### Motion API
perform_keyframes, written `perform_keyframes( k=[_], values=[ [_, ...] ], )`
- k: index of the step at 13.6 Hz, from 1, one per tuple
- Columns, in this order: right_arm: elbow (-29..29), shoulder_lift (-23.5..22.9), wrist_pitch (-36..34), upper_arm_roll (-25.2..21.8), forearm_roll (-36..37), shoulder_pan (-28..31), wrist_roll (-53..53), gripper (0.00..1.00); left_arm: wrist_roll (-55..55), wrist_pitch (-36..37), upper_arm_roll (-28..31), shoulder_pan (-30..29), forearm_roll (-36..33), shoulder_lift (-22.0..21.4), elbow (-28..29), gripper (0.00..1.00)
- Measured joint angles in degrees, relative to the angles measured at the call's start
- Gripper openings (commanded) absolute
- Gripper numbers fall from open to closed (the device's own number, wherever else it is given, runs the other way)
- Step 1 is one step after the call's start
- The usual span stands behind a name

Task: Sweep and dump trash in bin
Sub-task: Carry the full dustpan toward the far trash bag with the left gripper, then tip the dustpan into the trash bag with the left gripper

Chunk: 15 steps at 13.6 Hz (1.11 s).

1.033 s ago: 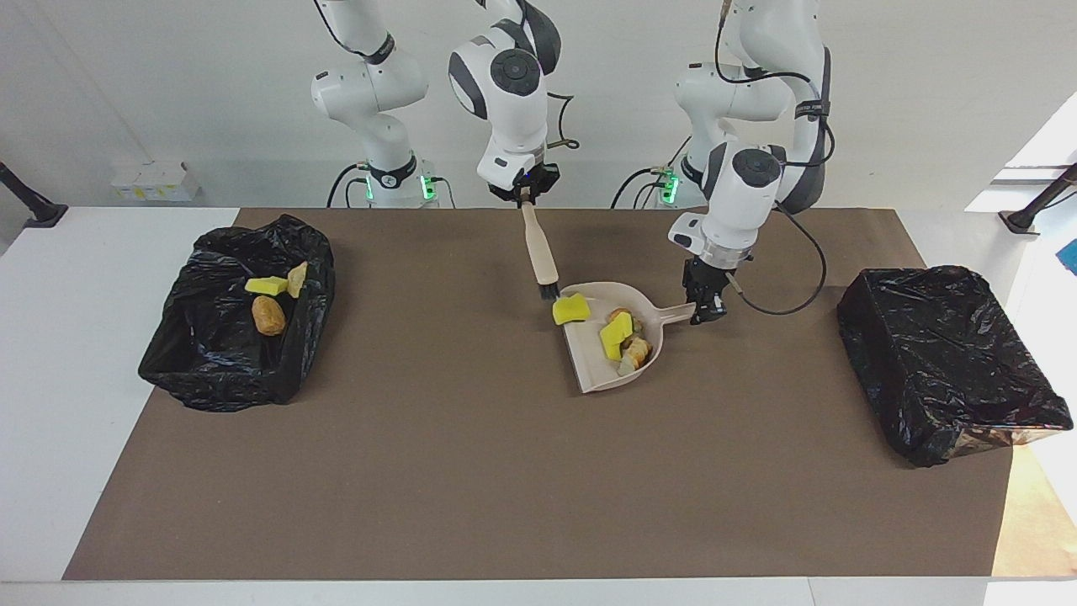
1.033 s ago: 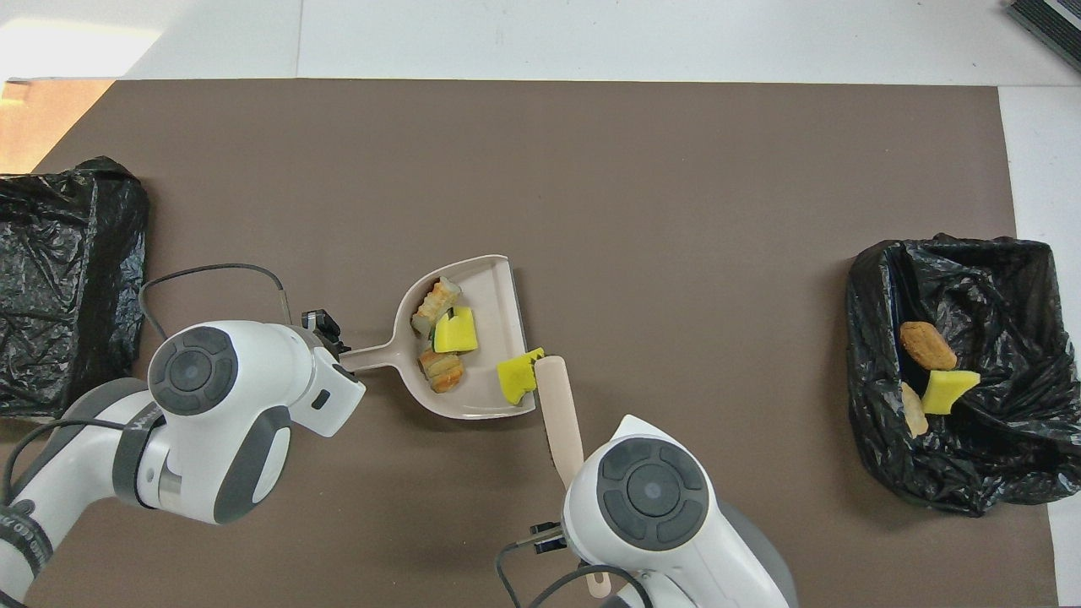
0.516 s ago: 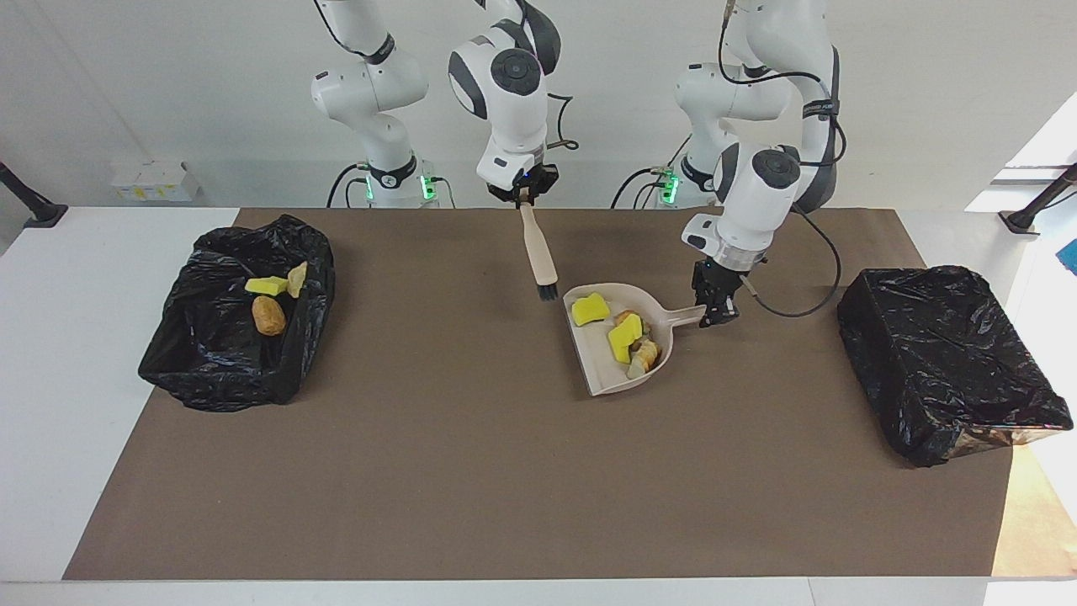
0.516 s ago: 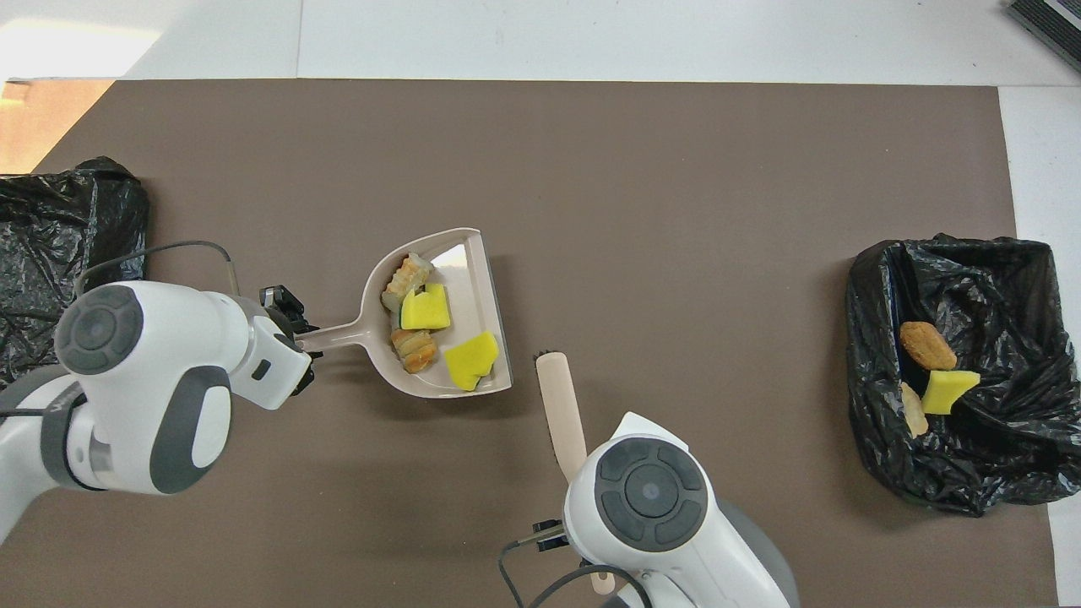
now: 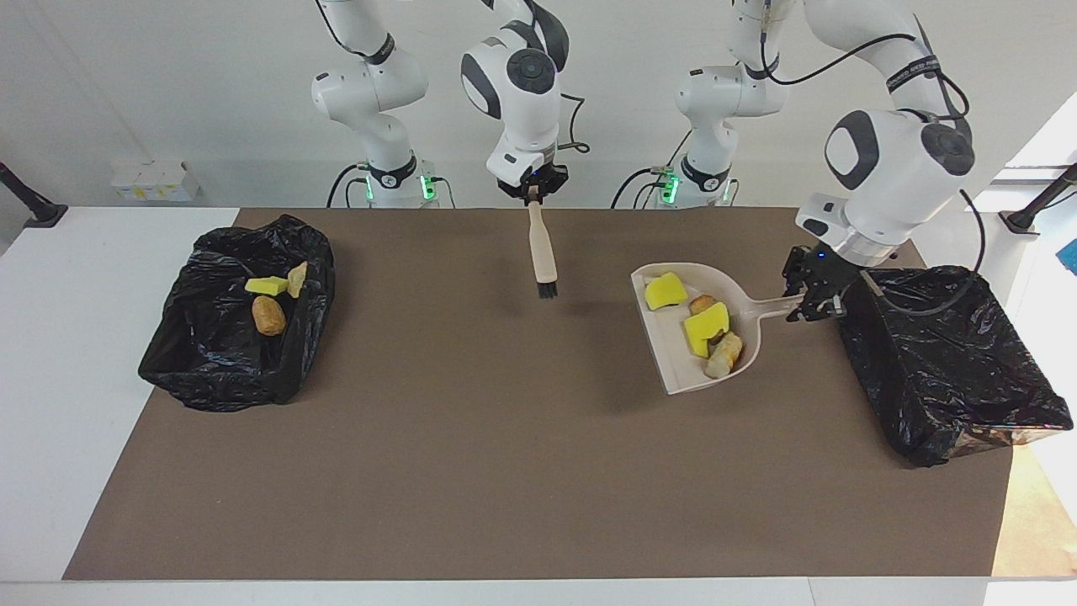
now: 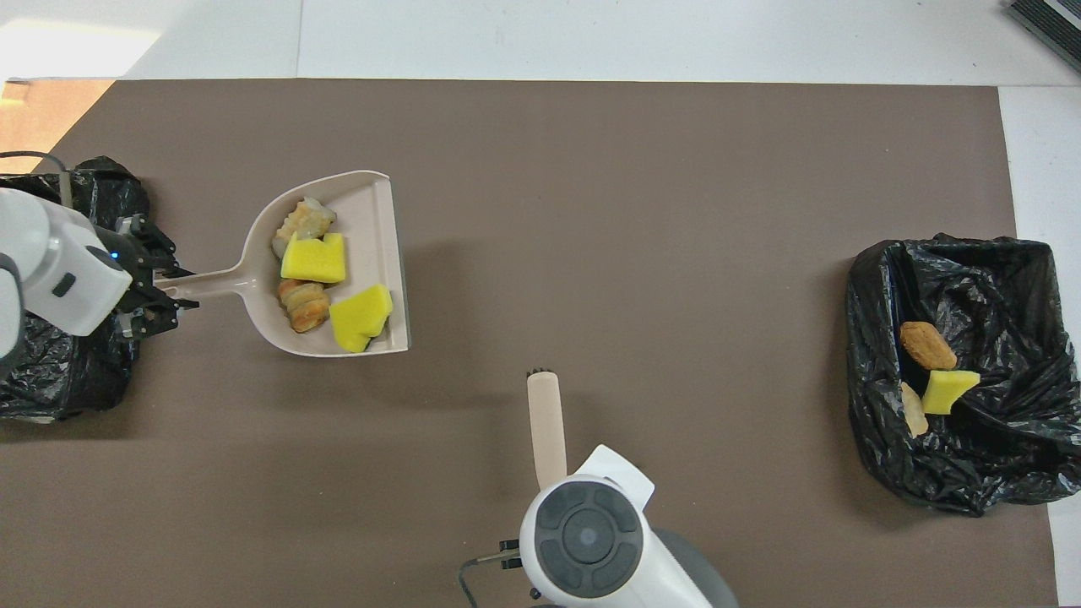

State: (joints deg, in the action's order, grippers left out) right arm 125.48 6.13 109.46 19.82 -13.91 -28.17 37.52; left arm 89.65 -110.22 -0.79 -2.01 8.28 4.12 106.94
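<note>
Partly, the left end effector hides the dustpan handle.

Brown mat covering most of the white bench, small white boxes against the wall at upper left, dark stand foot at left edge

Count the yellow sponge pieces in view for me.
3: two in the dustpan, at and; one in the bin toward the right arm's end. Others may be hidden.
</note>
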Motion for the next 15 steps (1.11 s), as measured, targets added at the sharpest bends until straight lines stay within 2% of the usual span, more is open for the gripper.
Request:
perform_keyframes(
  k=[3, 6, 8, 12, 15],
  values=[
    [0.48, -3.12, 4.53, 0.29, 0.0, -7.43, 8.92, 0.0, 5.12, 5.72, 0.14, -6.25, -0.14, 4.1, -9.31, 0.0],
    [0.69, -7.08, 10.18, 0.4, 0.0, -11.5, 13.49, 0.0, 9.56, 9.21, 0.22, -12.16, -1.15, 8.41, -16.92, 0.0],
    [0.67, -8.45, 11.15, 0.33, 0.0, -11.7, 13.63, 0.0, 12.37, 9.52, 0.27, -16.64, -1.85, 9.83, -19.13, 0.0],
    [0.65, -10.3, 12.23, 0.32, 0.0, -12.17, 13.6, 0.0, 23.66, 9.26, 0.39, -22.54, -7.91, 11.25, -22.14, 0.0],
    [0.64, -10.53, 12.31, 0.23, 0.0, -12.14, 12.82, 0.0, 29.0, 5.6, 0.57, -27.09, -11.8, 12.42, -22.86, 0.0]
  ],
)
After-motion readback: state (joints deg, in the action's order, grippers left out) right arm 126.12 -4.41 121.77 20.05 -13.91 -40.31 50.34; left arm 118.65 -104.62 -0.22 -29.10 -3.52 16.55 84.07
